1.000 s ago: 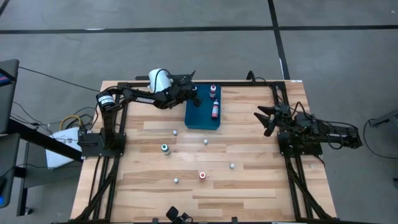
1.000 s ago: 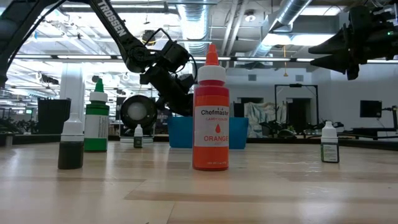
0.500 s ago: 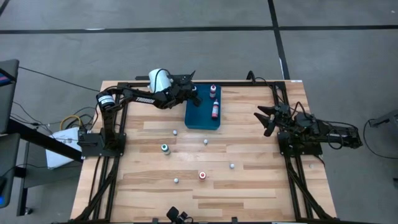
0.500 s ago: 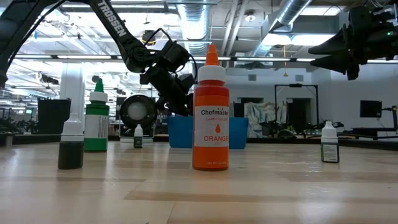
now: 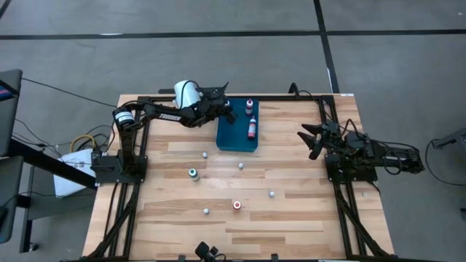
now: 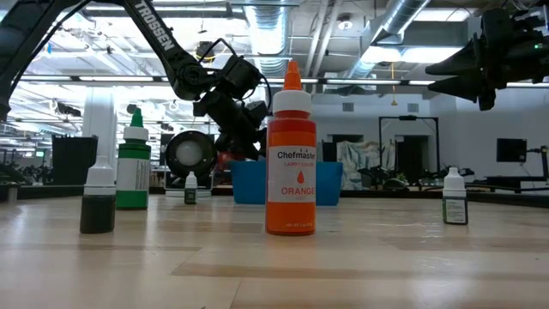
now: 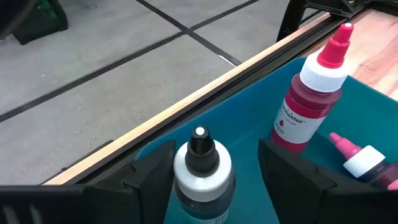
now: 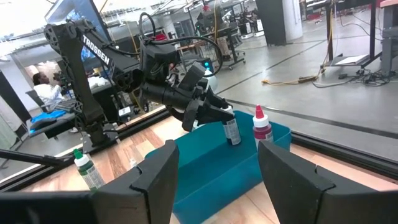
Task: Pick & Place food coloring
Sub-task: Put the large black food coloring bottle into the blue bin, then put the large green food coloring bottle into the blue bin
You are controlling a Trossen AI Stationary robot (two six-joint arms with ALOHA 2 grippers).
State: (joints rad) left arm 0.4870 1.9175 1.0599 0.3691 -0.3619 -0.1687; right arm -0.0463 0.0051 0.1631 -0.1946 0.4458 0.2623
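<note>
A blue tray sits at the far middle of the table. In it a red-topped food coloring bottle stands upright and a pink one lies on its side. My left gripper is over the tray's far left corner, open, with a dark-topped bottle upright between its fingers, base on the tray floor. More food coloring bottles stand loose on the table, among them a green one and an orange one. My right gripper waits open at the right, above the table. My left gripper's fingers flank the dark-topped bottle's white collar, slanting down from the table's left. A gap shows beside one finger. Whether the other finger touches the collar, I cannot tell.
A large white cylinder sits behind the left arm at the far edge. Several small whitish bottles are scattered over the middle of the table. A black frame runs along the far edge and both sides.
</note>
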